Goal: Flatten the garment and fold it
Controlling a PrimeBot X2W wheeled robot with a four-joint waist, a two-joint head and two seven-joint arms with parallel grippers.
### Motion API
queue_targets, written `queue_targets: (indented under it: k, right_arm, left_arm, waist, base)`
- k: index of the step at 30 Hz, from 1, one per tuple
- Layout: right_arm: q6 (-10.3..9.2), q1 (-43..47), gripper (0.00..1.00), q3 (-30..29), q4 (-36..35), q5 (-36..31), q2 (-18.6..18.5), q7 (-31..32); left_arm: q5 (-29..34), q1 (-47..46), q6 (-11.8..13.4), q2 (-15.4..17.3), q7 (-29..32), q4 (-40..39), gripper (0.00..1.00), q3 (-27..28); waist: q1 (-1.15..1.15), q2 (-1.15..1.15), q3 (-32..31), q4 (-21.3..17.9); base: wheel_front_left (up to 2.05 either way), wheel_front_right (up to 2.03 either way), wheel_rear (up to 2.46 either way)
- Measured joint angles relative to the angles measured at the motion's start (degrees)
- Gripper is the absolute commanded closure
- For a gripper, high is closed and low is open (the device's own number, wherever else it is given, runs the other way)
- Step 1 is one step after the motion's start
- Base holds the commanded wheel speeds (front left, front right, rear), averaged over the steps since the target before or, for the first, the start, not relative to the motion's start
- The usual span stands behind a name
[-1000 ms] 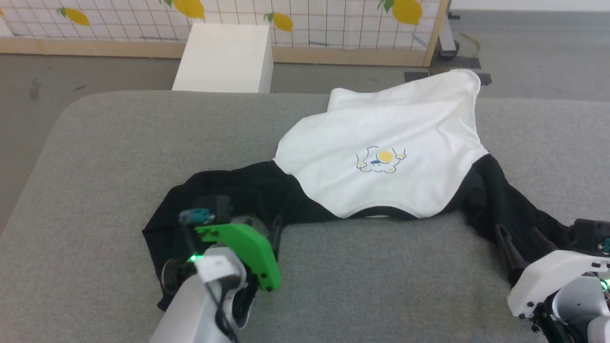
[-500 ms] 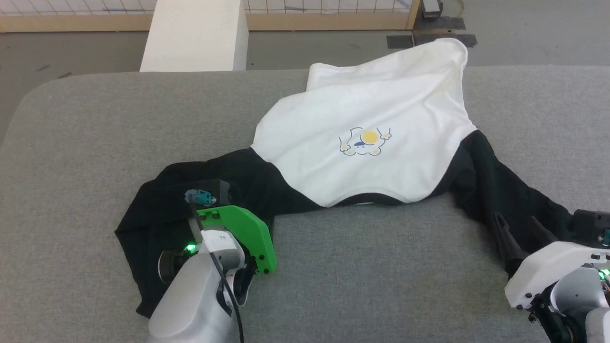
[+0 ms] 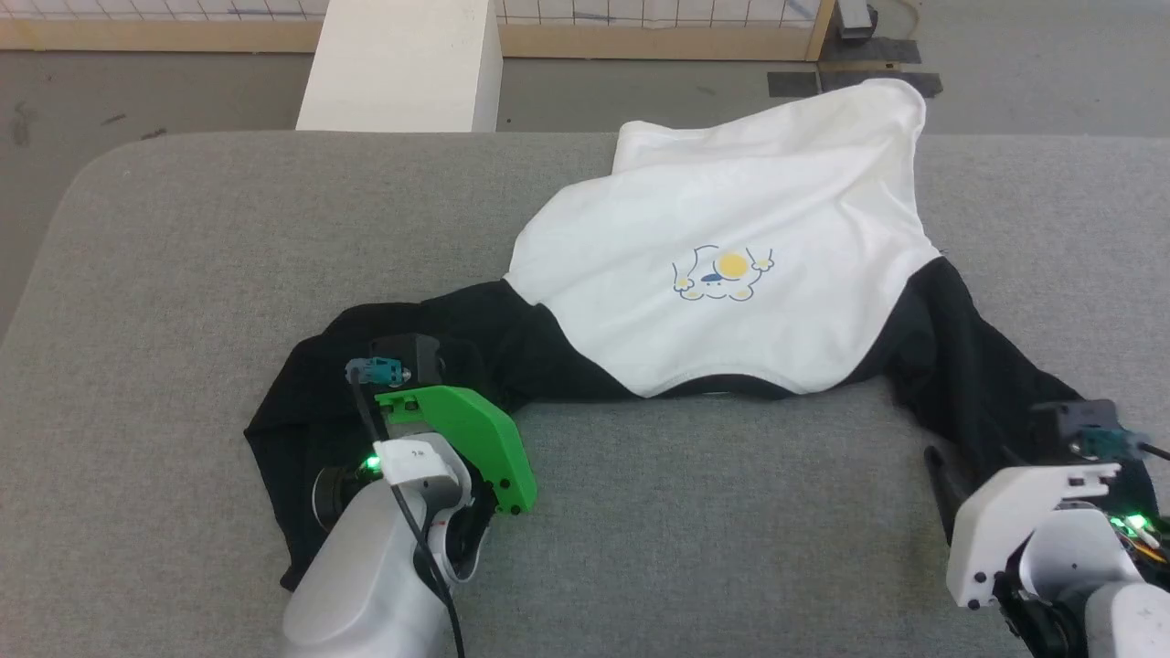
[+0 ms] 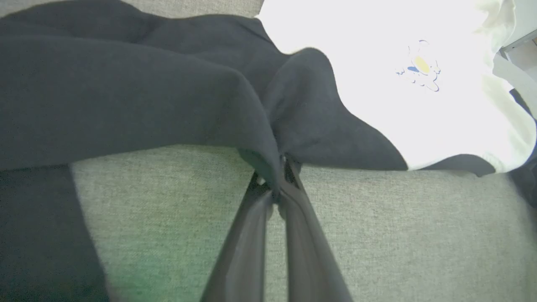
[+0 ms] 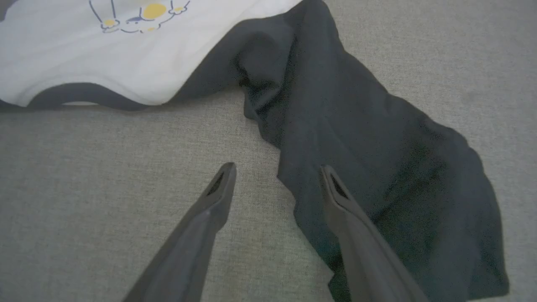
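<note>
The garment [image 3: 640, 265] lies chest up on the grey table, its white body spread out with a yellow-and-blue print [image 3: 722, 274] and black neck trim [image 3: 722, 388] toward me. Its left black sleeve [image 3: 311, 402] is bunched under my left arm's green wrist cover [image 3: 466, 439]. In the left wrist view my left gripper [image 4: 279, 188] is shut on a raised fold of that sleeve [image 4: 235, 96]. The right black sleeve [image 3: 969, 366] runs down to my right gripper [image 5: 277, 176], which hangs open: one finger over bare table, the other over the sleeve's edge [image 5: 306, 184].
The grey padded table [image 3: 183, 274] has a rounded far-left corner. The garment's hem [image 3: 877, 100] reaches past the far edge. Beyond stand a white box [image 3: 402, 59] and a wood-framed mesh partition [image 3: 640, 41] on the grey floor.
The head camera has tilted down and shifted. My right gripper has come down a little by the right sleeve, and its wrist has turned. The left gripper has closed on the left sleeve.
</note>
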Motion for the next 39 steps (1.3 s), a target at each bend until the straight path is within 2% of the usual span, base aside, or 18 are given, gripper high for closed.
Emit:
queue_targets:
  k: [5, 12, 24, 25, 26, 27, 32, 39]
  right_arm:
    - [0.0, -5.4, 0.0, 3.6, 0.6, -5.0, -2.4, 4.4]
    - [0.0, -12.2, 0.0, 8.0, 6.3, -6.2, -5.6, 7.2]
    - [0.0, -17.5, 0.0, 12.8, 13.4, -5.8, -7.9, 6.8]
    - [0.0, -17.9, 0.56, 13.1, 13.8, -5.6, -8.0, 7.3]
    - [0.0, -18.1, 0.92, 13.1, 13.9, -5.4, -8.2, 7.4]
    - [0.0, -18.4, 1.0, 13.1, 14.0, -5.1, -8.3, 7.5]
    - [0.0, -18.2, 1.0, 13.5, 12.8, -1.1, -9.4, 8.1]
    - [0.0, -15.6, 1.0, 14.2, 2.9, 9.7, -13.3, 11.0]
  left_arm:
    - [-0.7, 0.1, -0.1, 0.0, 0.1, -2.3, 1.0, -0.3]
    - [-1.0, 0.1, -0.1, 0.1, 0.4, -4.5, 1.0, -0.5]
    - [-1.5, -0.3, -0.1, 0.1, 0.6, -5.9, 1.0, -0.8]
    - [-1.5, -0.3, -0.1, 0.2, 0.6, -5.9, 1.0, -0.8]
    - [-1.5, -0.3, -0.1, 0.2, 0.5, -5.9, 1.0, -0.8]
    - [-1.5, -0.3, -0.1, 0.2, 0.3, -5.9, 1.0, -0.8]
    - [-2.4, -0.3, -0.1, 0.2, -0.5, -5.8, 1.0, -0.5]
    - [-6.5, -0.4, -2.4, 0.4, -1.8, -11.0, 1.0, 2.6]
  waist:
    - [0.0, 0.0, 1.2, 0.3]
    - [0.0, 0.0, 3.7, 0.9]
    - [0.01, 0.0, 7.5, 2.1]
    - [0.0, 0.0, 7.7, 2.2]
    - [0.01, 0.0, 7.7, 2.2]
    - [0.01, 0.0, 7.7, 2.3]
    - [0.01, 0.0, 6.3, 2.1]
    - [0.01, 0.0, 3.1, 1.4]
  base:
    - [0.0, 0.0, 0.0]
    - [0.0, 0.0, 0.0]
    - [0.0, 0.0, 0.0]
    - [0.0, 0.0, 0.0]
    - [0.0, 0.0, 0.0]
    - [0.0, 0.0, 0.0]
    - [0.0, 0.0, 0.0]
    - [0.0, 0.0, 0.0]
